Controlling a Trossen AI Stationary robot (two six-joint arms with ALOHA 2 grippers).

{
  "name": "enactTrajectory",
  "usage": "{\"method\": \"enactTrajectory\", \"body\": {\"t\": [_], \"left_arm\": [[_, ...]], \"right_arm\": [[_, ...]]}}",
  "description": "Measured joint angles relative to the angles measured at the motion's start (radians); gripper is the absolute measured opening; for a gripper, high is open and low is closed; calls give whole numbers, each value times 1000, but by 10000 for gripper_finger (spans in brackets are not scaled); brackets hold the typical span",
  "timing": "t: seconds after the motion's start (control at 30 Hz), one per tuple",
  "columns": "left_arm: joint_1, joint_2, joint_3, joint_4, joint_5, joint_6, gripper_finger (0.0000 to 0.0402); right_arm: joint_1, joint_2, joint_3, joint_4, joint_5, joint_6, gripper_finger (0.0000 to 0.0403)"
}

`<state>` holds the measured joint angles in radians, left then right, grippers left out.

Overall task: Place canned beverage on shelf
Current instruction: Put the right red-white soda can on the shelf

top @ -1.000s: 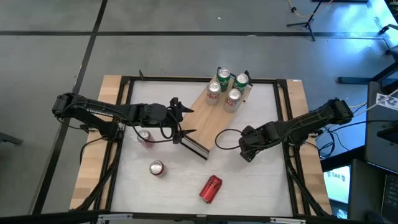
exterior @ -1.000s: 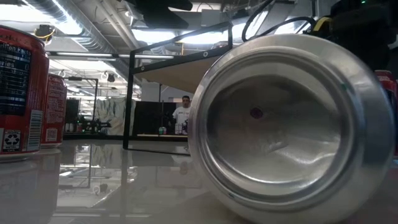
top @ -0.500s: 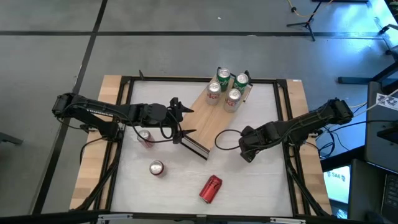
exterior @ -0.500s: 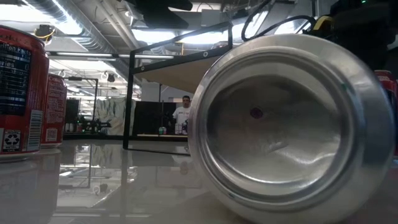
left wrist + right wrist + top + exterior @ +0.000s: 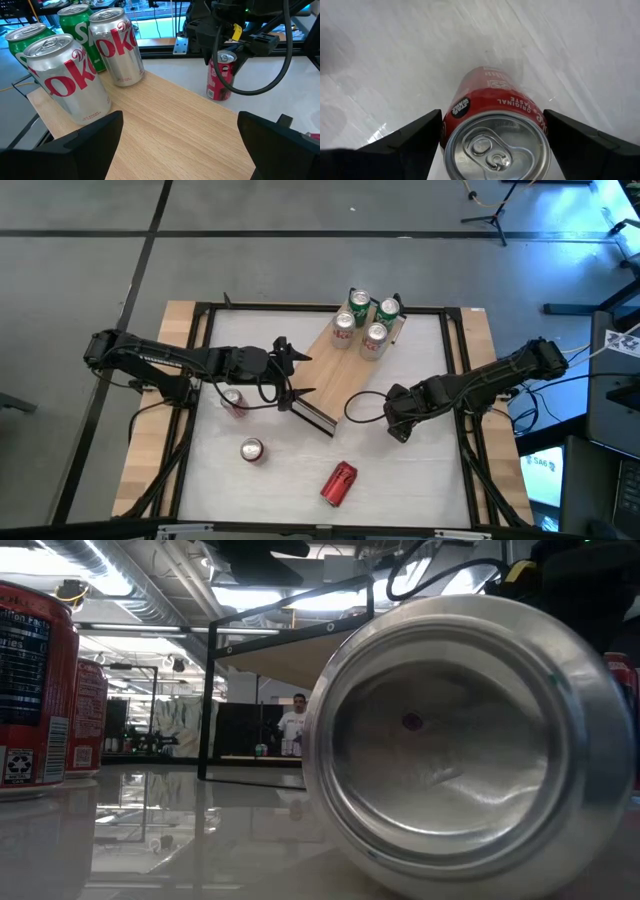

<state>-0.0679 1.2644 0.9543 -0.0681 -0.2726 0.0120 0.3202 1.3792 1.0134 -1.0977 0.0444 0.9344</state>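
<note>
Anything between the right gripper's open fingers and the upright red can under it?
Nothing. In the right wrist view the right gripper straddles the upright red can, jaws open either side, close against the can.

White table [image 5: 420,480] carries shelf [image 5: 335,375] and red cans [image 5: 338,483].

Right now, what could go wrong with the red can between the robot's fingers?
The right gripper's open fingers straddle the upright red can; an off-centre squeeze might tip it. The left gripper hangs over the shelf's free end, so the arms could bump there.
</note>
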Motion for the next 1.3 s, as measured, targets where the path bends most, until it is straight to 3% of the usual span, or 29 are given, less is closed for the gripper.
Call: {"method": "enactTrajectory", "body": {"t": [0.7, 0.97, 1.3], "left_arm": [[0, 0, 0, 0, 0, 0, 384], [0, 0, 0, 0, 0, 0, 384], [0, 0, 0, 0, 0, 0, 384]], "right_arm": [[0, 0, 0, 0, 0, 0, 340], [0, 0, 1, -3, -11, -8, 395], [0, -11, 1, -4, -10, -154, 362]]}}
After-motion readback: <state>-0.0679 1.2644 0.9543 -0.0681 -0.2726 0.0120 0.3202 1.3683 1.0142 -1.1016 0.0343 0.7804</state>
